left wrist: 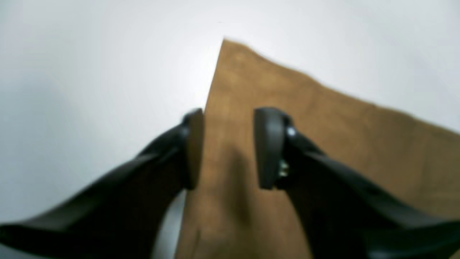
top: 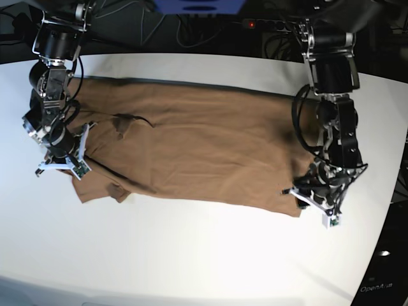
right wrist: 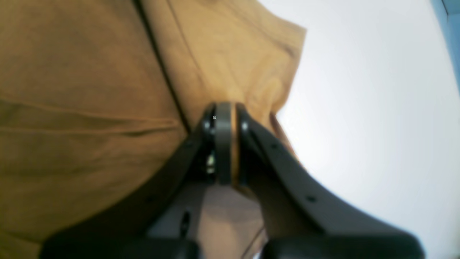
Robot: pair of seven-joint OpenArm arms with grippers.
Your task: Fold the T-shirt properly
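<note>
The tan T-shirt (top: 204, 146) lies stretched across the white table (top: 191, 255), with a sleeve bunched at its left end. My left gripper (top: 298, 193) hovers at the shirt's right front corner. In the left wrist view this gripper (left wrist: 230, 118) is open, with its fingers straddling the edge of the cloth (left wrist: 323, 136) and nothing pinched. My right gripper (top: 75, 167) sits at the left end. The right wrist view shows it (right wrist: 224, 108) shut on a thin fold of the T-shirt (right wrist: 72, 90), a tan strip showing between the pads.
Dark cables and equipment (top: 191, 25) crowd the space behind the table's far edge. The table's curved right edge (top: 392, 210) drops off close to my left arm. Bare white tabletop runs along the front.
</note>
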